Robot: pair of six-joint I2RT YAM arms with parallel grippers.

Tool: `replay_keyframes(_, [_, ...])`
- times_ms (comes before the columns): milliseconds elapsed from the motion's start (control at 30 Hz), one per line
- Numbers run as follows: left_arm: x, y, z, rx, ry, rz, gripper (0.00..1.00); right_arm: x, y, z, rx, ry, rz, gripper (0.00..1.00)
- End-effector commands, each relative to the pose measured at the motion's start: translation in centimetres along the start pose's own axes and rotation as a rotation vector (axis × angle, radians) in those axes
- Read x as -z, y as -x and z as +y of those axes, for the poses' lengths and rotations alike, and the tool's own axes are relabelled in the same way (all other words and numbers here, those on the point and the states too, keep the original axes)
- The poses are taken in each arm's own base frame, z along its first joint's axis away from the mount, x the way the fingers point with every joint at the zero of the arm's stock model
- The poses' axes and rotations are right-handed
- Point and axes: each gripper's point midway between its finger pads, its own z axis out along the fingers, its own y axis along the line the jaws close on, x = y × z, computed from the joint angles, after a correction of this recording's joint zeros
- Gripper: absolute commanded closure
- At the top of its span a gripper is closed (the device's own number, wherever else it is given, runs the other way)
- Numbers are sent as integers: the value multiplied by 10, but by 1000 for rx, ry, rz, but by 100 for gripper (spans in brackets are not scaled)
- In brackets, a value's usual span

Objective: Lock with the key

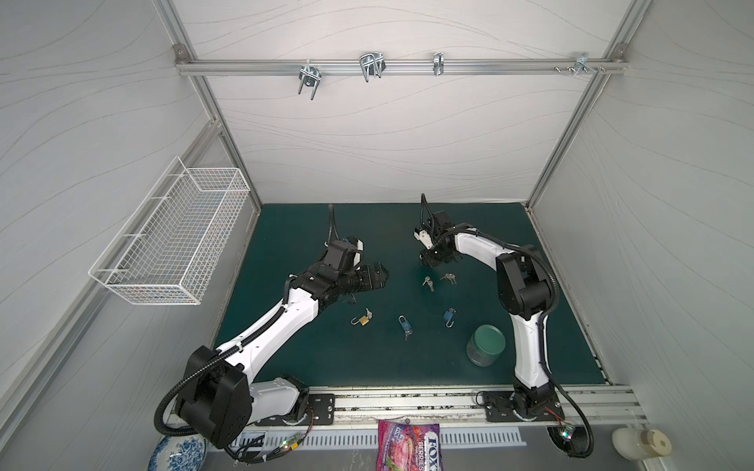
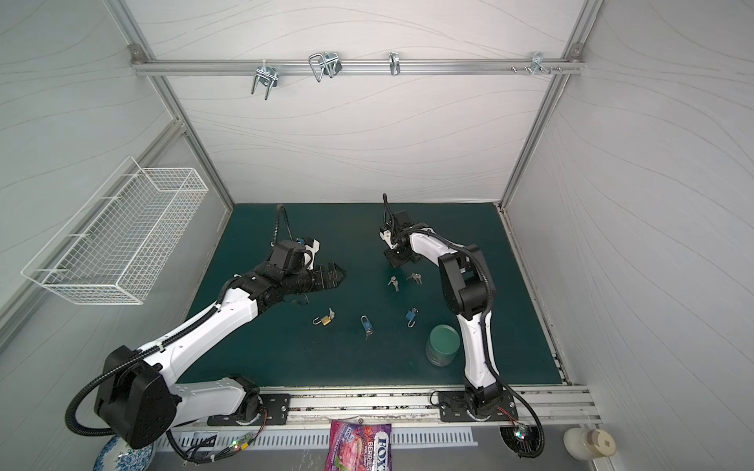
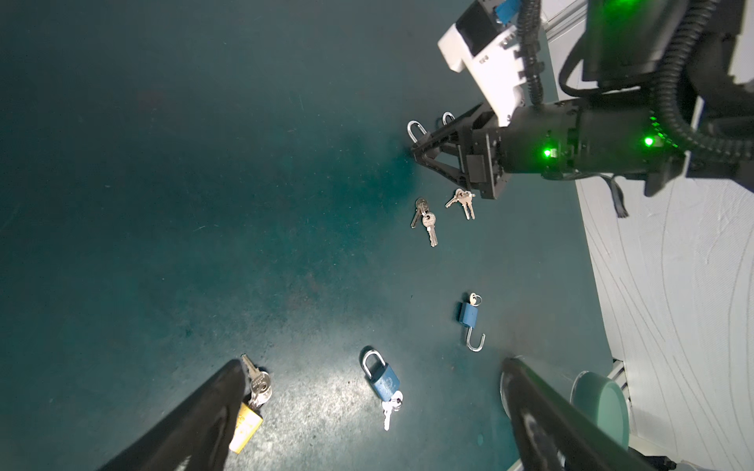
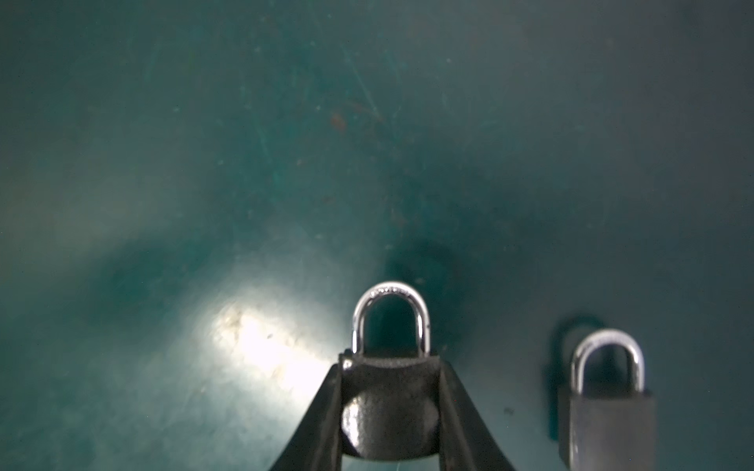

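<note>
While the right gripper (image 4: 389, 379) stands closed on the body of a dark padlock (image 4: 389, 424), whose closed steel shackle (image 4: 391, 314) projects beyond the fingertips, the left gripper (image 1: 379, 276) hangs above the green mat (image 1: 285, 228) with its jaws spread wide and nothing between them; its two fingers (image 3: 212, 403) frame the left wrist view. A grey padlock (image 4: 608, 428), shackle likewise closed, sits just beside the held one without touching it. Both are at the far right part of the mat, where the right gripper's body hides them in both top views; whether the held padlock rests on the mat cannot be told. Near the right gripper, toward the front edge, lie a first key bunch (image 3: 426, 222) and a second key bunch (image 3: 463, 202), close together but apart. Nearer the front, three more locks lie in a row, well apart: a brass padlock (image 1: 363, 321) with open shackle and a key in its base, a blue padlock (image 1: 404, 324) with closed shackle and keys in its base, and an open blue padlock (image 1: 449, 316) with a key inserted. A green-lidded jar (image 1: 485, 344) stands beside the right arm.
</note>
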Motion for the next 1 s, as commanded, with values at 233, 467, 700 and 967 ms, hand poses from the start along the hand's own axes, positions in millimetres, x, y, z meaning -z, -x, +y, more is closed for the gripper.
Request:
replay_keyframes(233, [5,18,-13,-13,-54,-78,1,-16,-5,-15,35,-33,71,82])
replay_keyframes(467, [10,20,-5,36,-8,-93,1,-11,1,-10,31,3,54,55])
replay_keyframes(700, [30,14,-5,24,6,-82,1,24,23,-2,16,32,-48,51])
replay_keyframes(967, [33,-31,3,17,66,-11,1,107,4,27,-102,20,-166,51])
